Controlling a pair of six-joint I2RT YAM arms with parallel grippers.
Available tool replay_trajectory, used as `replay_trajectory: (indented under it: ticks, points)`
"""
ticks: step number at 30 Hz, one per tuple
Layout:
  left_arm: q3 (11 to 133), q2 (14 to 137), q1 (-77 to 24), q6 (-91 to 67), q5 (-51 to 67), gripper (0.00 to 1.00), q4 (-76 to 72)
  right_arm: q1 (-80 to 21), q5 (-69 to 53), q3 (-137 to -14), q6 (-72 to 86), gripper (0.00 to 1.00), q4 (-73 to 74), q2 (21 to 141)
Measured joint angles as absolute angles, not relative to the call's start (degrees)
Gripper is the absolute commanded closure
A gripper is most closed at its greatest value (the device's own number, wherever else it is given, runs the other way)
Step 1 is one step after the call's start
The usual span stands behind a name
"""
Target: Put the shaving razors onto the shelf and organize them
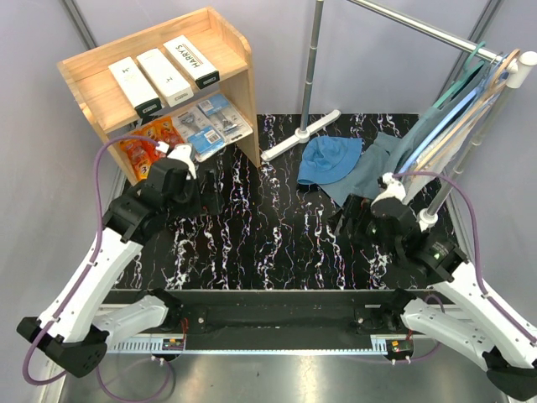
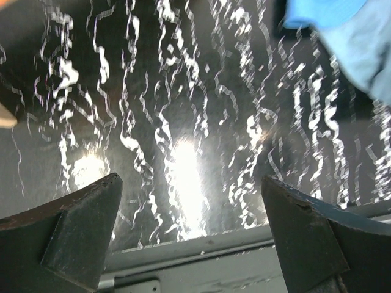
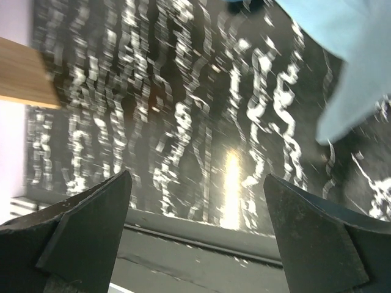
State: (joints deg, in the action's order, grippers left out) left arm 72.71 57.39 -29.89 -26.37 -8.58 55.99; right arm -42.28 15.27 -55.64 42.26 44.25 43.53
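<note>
The shaving razors [image 1: 165,71] are all seen on the shelf [image 1: 243,92] in the upper left of the frame: three white boxes [image 1: 191,60] are laid side by side on top, long axes running back to front, with blue blister packs [image 1: 211,119] and orange packs [image 1: 149,144] below. None is seen on the bench [image 1: 277,243]. The left fingers [image 2: 79,232], spread wide and empty, are held just below the shelf. The right fingers [image 3: 85,226], likewise spread and empty, are well apart at the lower right, so any tidying is judged to fall to the left arm.

razors [image 1: 165,76] on shelf [image 1: 91,74], cloths [image 1: 331,159] to its right
</note>
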Motion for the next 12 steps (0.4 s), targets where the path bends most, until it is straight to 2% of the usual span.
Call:
replay_trajectory:
  ticks: [6,12]
  points:
    - [67.9,56.2,-29.9,-26.6,-8.5,0.01,55.6,-42.3,15.6,-47.9,45.5,0.0,46.5,39.4]
    - [63.4,55.7,-29.9,-26.8,-7.8,0.01,53.6,-42.3,17.2,-45.6,47.3,0.0,46.6,39.6]
